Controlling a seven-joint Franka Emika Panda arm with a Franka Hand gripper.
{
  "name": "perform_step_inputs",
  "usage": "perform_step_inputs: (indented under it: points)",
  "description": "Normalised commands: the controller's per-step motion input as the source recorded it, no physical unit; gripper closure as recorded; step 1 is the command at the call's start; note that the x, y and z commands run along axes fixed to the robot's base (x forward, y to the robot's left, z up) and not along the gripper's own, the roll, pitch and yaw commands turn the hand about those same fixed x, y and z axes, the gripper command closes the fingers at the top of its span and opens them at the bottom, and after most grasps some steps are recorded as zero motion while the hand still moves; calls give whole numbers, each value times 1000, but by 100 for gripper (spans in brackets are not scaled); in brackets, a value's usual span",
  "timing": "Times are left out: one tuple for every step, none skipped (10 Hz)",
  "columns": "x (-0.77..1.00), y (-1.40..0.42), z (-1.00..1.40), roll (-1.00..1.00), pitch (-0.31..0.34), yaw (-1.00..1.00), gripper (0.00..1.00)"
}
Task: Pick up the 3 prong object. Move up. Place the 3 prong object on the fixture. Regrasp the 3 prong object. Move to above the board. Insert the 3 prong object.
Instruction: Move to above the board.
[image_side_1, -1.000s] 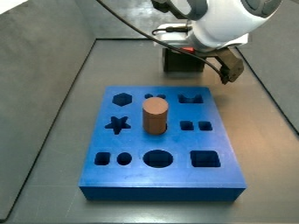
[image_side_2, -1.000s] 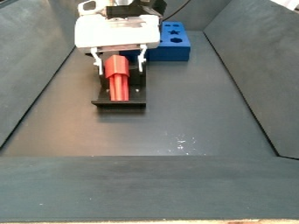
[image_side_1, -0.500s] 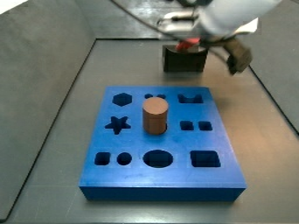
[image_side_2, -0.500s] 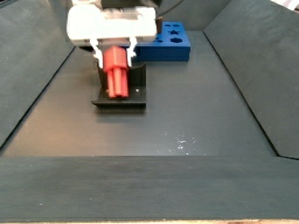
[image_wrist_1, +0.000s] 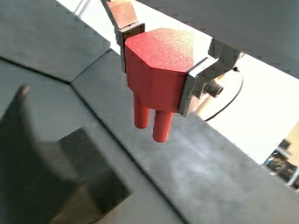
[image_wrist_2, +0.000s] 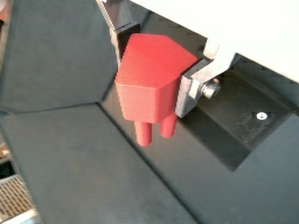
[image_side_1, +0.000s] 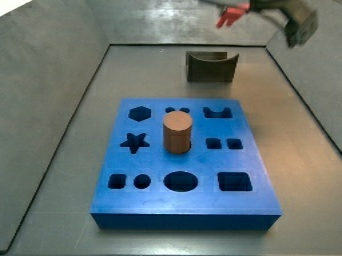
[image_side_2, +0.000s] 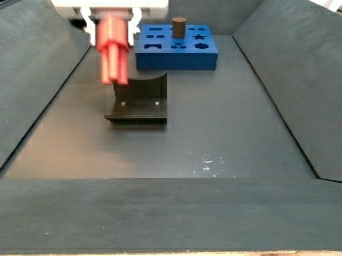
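My gripper (image_wrist_1: 166, 54) is shut on the 3 prong object (image_wrist_1: 162, 68), a red-orange block with its stubby prongs pointing away from the wrist; it also shows in a wrist view (image_wrist_2: 152, 77). The silver fingers (image_wrist_1: 212, 73) press its two flat sides. In a side view the gripper (image_side_2: 111, 16) holds the 3 prong object (image_side_2: 112, 52) high above the dark fixture (image_side_2: 138, 101). In a side view the gripper (image_side_1: 249, 12) and the 3 prong object (image_side_1: 230, 15) are at the upper edge, above the fixture (image_side_1: 211, 67). The blue board (image_side_1: 187, 190) lies apart.
A brown cylinder (image_side_1: 178, 133) stands upright in a hole near the board's middle. The board (image_side_2: 183, 52) lies beyond the fixture in a side view. Sloping grey walls (image_side_1: 60, 110) enclose the dark floor (image_side_2: 201, 150).
The gripper has risen up and sideways from the fixture with the 3 prong object in it. The fixture's notch now stands empty. The board and cylinder have not moved.
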Motion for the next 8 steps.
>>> perform_step_inputs:
  points:
    - [260,66,1000,52,113,-52,100]
    - [251,57,1000,45,153,-20,100]
    - [242,52,1000,33,172,5,100]
    - [234,43,1000,16,181,35,100]
    - [220,34,1000,3,192,64,100]
    - [155,12,788,-13,193,97,100]
    - [102,-2,610,-26,183,121,100]
    - [61,-9,387,-44,156,146,100]
